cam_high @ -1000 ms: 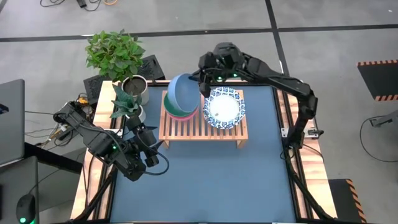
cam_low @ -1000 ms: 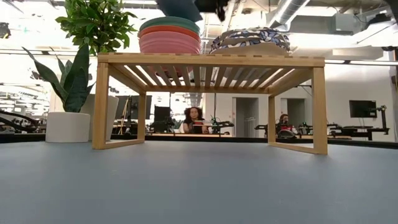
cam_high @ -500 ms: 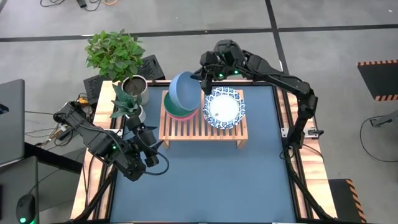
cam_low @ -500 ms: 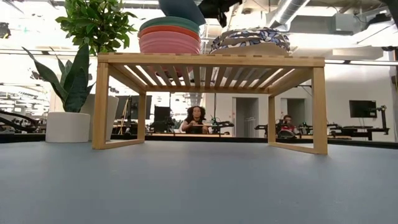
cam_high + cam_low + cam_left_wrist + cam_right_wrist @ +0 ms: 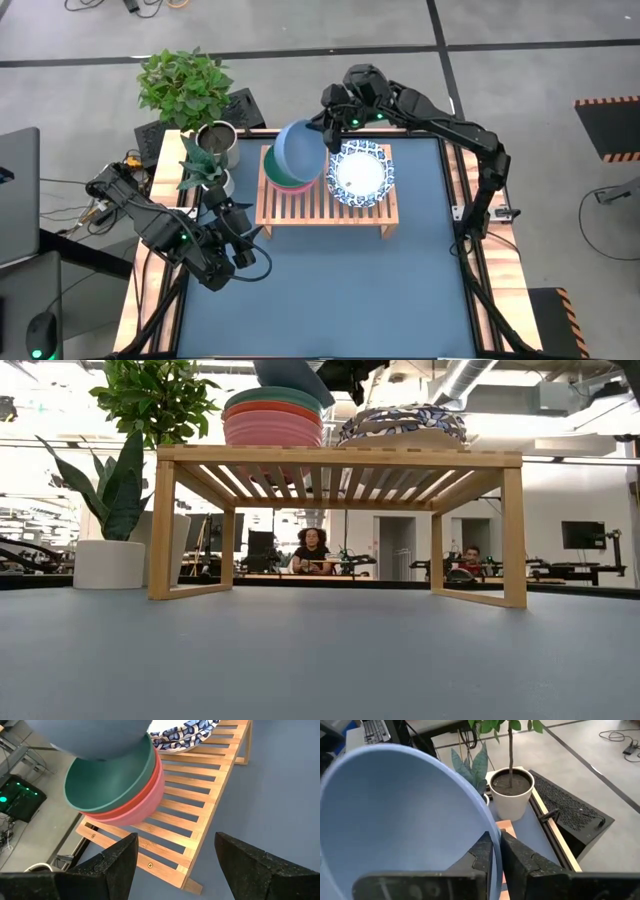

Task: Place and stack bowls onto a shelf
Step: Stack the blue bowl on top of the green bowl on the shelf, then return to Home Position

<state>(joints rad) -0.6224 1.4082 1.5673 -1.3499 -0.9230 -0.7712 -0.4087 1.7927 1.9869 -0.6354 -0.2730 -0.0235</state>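
Note:
A plain blue bowl (image 5: 299, 152) hangs tilted over a stack of a green bowl (image 5: 107, 787) in a pink-red bowl (image 5: 147, 800). That stack stands on the left half of the light-wood shelf (image 5: 325, 208). My right gripper (image 5: 496, 851) is shut on the blue bowl, by the shelf's far edge (image 5: 326, 128). White bowls with blue patterns (image 5: 362, 172) are stacked on the shelf's right half. My left gripper (image 5: 175, 870) stands open and empty off the shelf's near left corner (image 5: 245, 240). My right gripper holds the blue bowl by its rim (image 5: 492, 836) on the far right side, one finger (image 5: 480, 856) inside the bowl and one outside. The fingers come from the table's far right, slanting a little down. The bowl tilts, its hollow facing up toward the gripper; whether its bottom touches the green bowl I cannot tell.
A leafy plant (image 5: 185, 85) in a white pot (image 5: 217, 140) and a snake plant in a white pot (image 5: 108, 510) stand at the table's far left, beside the shelf. The dark blue tabletop (image 5: 330, 290) stretches in front of the shelf.
My right gripper has rolled slightly at the wrist while staying by the shelf's far edge. The blue bowl has tipped and sunk a little toward the green bowl below it.

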